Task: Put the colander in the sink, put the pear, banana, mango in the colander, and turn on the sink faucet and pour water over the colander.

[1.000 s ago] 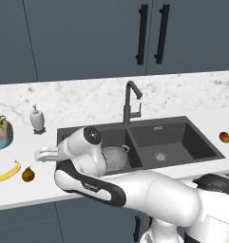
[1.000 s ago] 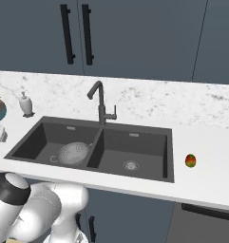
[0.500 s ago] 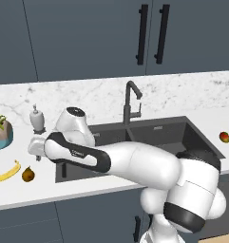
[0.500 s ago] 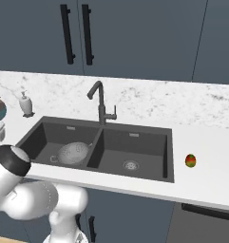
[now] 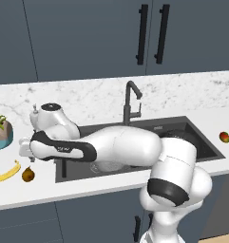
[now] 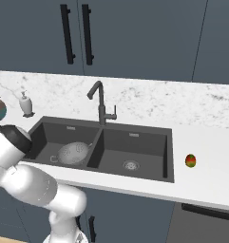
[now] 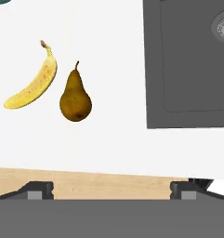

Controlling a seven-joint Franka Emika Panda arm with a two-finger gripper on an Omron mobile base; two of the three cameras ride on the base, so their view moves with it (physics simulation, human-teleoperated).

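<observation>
On the white marble worktop (image 5: 49, 187) left of the dark grey double-basin sink (image 6: 144, 149), the brownish-golden pear (image 7: 75, 96) lies just beside the curved yellow banana (image 7: 31, 85). Above them hangs the hand (image 7: 111, 191), fingers spread wide and holding nothing. Inside the sink's left basin sits the silvery perforated metal colander (image 6: 72, 154).

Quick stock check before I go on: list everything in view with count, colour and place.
colander: one, silvery, in the sink's left basin
sink: one, dark grey, double basin, set in the counter
sink faucet: one, dark, behind the sink
pear: one, brownish, on the counter left of the sink
banana: one, yellow, beside the pear, apart from it
mango: one, red and green, on the counter right of the sink
soap dispenser: one, white, by the back wall
plant pot: one, far left
counter: white marble
gripper: fingers open, above the pear
</observation>
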